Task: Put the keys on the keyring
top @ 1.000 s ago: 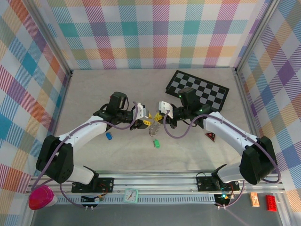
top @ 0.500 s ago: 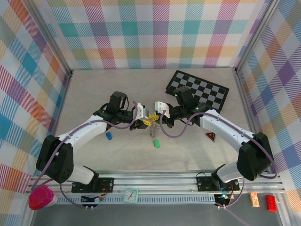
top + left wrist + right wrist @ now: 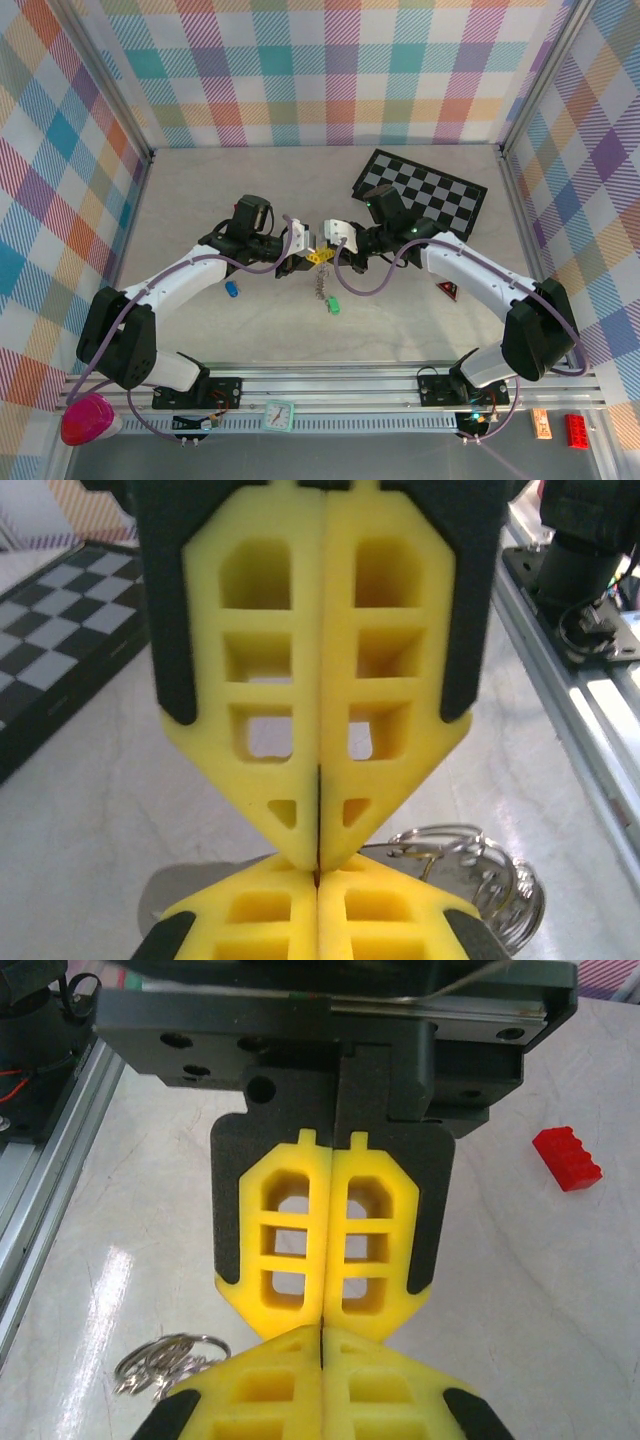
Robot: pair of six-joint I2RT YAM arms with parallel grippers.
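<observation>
My left gripper (image 3: 314,257) and right gripper (image 3: 331,252) meet tip to tip above the middle of the table, both with jaws pressed shut. The keyring (image 3: 321,282), a bunch of silvery loops, hangs just below where they meet. In the left wrist view the keyring (image 3: 472,872) shows to the right of my left gripper (image 3: 318,878), and a thin wire runs in towards the tips. In the right wrist view the keyring (image 3: 165,1362) sits left of my right gripper (image 3: 320,1330). The green key (image 3: 333,304) is at the keyring's lower end. The blue key (image 3: 232,289) lies alone further left.
A black-and-grey checkerboard (image 3: 430,190) lies at the back right, close behind the right arm. A small red-and-dark piece (image 3: 446,290) rests under the right forearm, and a red brick (image 3: 566,1158) lies on the table. A pink cup (image 3: 88,418) stands by the front rail.
My left gripper's jaws have closed. The right gripper has slid a little left, so the two sets of fingertips now touch, and the keyring has shifted slightly left with them.
</observation>
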